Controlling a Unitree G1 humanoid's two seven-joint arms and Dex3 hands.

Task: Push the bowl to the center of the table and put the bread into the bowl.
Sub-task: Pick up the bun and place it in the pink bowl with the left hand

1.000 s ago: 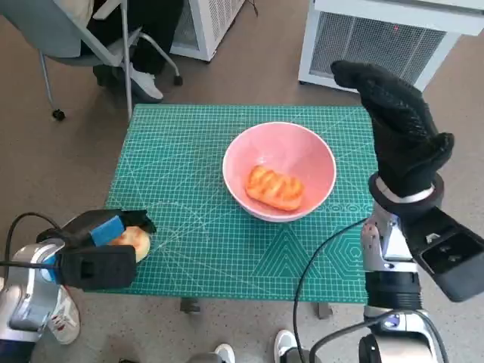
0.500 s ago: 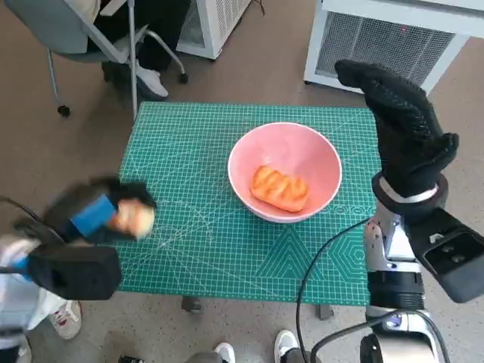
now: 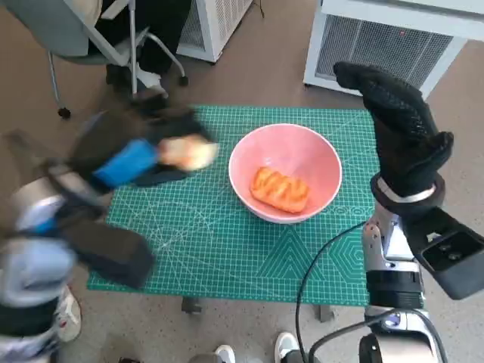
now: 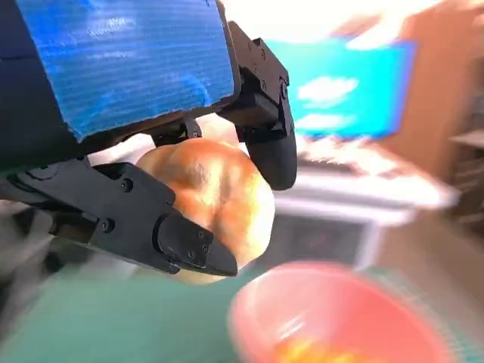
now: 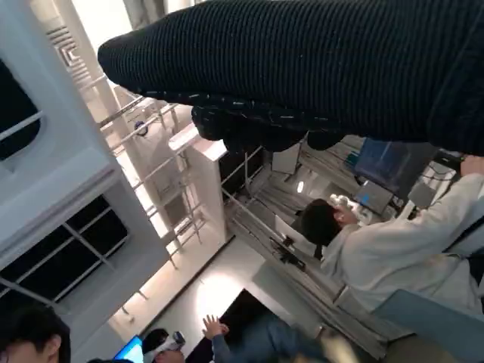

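1. Since a second ago the left hand (image 3: 140,155) has risen from the near left corner of the table (image 3: 227,249) and swung across to a spot just left of the bowl (image 3: 285,171), carrying a bread roll (image 3: 186,152) with it; the bowl and the right hand (image 3: 401,128) have kept their places.
2. There are two pieces of bread: the round roll in the left hand, too blurred in the head view to give a long axis, and an oblong glazed bread (image 3: 279,188) lying in the bowl, its long axis running from far left to near right.
3. There is one pink bowl, upright, about mid-table and slightly right of centre.
4. In the left wrist view, the left hand's black fingers (image 4: 189,246) clasp the roll from both sides above the bowl's rim.
5. The right hand is raised beyond the table's right edge, fingers extended and together, holding nothing.
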